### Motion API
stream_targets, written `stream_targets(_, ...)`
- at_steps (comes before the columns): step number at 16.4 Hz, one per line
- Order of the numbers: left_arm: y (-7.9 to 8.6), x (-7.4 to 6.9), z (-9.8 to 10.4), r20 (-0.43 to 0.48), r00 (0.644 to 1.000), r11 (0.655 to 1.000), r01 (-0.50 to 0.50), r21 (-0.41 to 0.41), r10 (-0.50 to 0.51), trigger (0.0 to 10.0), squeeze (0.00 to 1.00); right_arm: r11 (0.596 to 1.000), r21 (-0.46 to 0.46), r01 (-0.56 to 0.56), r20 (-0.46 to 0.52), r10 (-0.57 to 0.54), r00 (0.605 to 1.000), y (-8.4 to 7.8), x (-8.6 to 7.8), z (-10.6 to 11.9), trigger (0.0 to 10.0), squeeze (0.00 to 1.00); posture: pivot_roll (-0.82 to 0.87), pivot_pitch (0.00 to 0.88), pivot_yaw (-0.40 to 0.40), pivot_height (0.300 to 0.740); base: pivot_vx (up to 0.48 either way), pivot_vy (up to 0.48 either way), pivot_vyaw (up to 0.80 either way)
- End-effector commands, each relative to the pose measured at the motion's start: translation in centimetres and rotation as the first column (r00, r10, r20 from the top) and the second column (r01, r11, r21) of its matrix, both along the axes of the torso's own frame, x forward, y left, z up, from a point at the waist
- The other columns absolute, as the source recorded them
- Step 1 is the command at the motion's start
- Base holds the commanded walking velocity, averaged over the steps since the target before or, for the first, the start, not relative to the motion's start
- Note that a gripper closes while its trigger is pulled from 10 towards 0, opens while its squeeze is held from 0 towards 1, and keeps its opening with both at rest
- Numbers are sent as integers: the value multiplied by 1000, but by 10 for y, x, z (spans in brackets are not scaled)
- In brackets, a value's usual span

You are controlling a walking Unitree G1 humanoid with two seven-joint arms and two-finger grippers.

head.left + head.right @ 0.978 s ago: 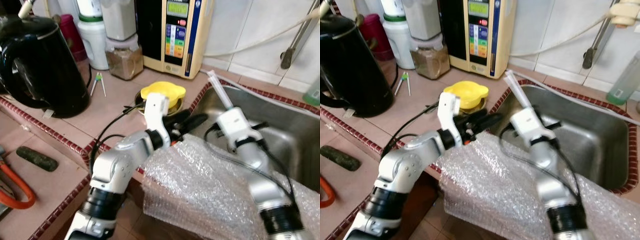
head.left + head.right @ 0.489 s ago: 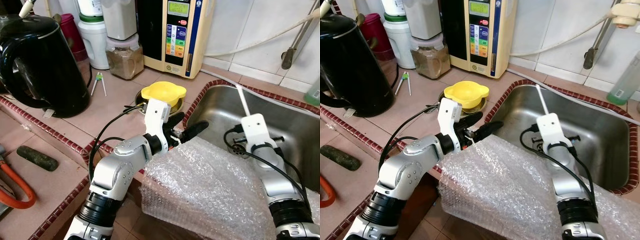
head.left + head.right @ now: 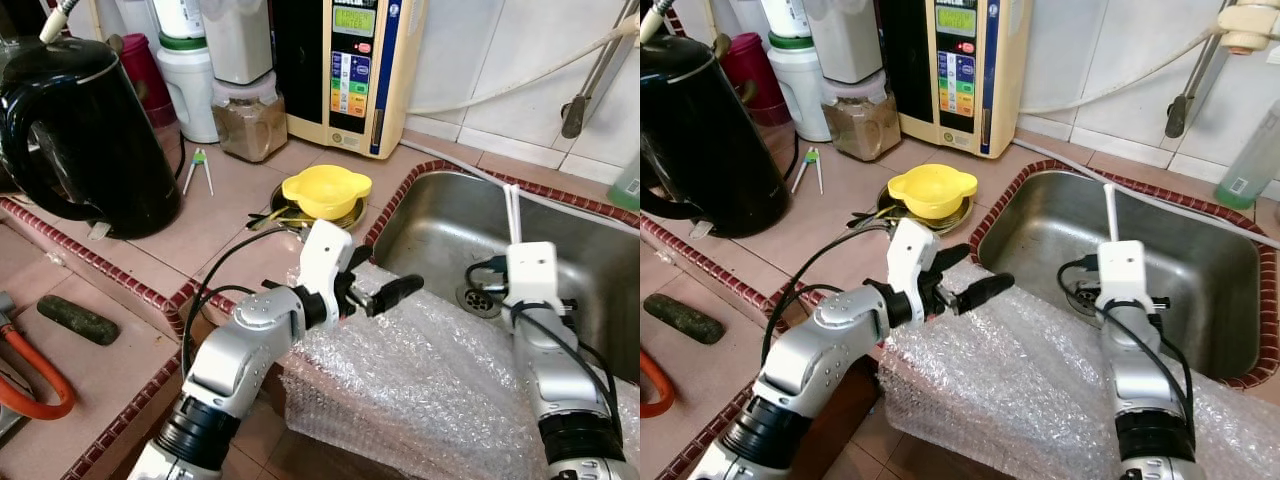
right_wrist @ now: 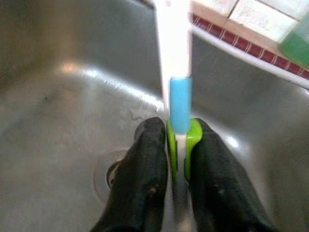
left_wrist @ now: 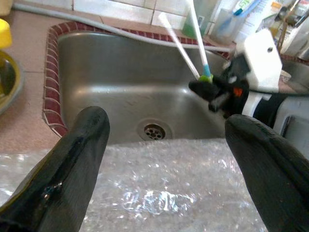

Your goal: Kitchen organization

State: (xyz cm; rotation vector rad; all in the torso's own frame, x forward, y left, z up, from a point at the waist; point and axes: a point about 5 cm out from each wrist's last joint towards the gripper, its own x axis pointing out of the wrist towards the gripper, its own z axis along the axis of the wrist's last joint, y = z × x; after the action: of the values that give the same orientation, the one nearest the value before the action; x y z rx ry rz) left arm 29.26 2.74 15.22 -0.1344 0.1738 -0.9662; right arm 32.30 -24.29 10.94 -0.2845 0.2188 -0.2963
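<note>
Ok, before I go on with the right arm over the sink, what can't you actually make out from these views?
- Far ends of the two white sticks with green and blue grips: cut off by the right wrist view's edge, blurred, so what they are is unclear.
- Right gripper: in the head views its white wrist housing hides its fingers.
- What lies under the clear bubble wrap sheet: covered in the head views.
- Steel sink's near wall: behind the wrap.

Both head eyes looked forward and down over the counter (image 3: 250,200) and sink (image 3: 450,225). Each wrist camera sat close behind its fingers, facing that same sink basin.
</note>
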Motion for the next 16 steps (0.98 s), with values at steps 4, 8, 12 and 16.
stream_targets(4,-2,-2,-3,3,1000,1000,18,14,-18,10000,1000,1000,6,21,10,-21,1000,-1,-2,1,10000,1000,-136,60,67,740,0,0,0)
stream_targets(8,-2,-2,-3,3,1000,1000,18,14,-18,10000,1000,1000,6,21,10,-21,1000,-1,-2,1,10000,1000,-136,60,67,740,0,0,0)
stream_targets(12,-2,-2,-3,3,1000,1000,18,14,-18,10000,1000,1000,6,21,10,-21,1000,-1,-2,1,10000,1000,-136,60,67,740,0,0,0)
stream_targets(16,-2,-2,-3,3,1000,1000,18,14,-18,10000,1000,1000,6,21,10,-21,1000,-1,-2,1,10000,1000,-136,60,67,740,0,0,0)
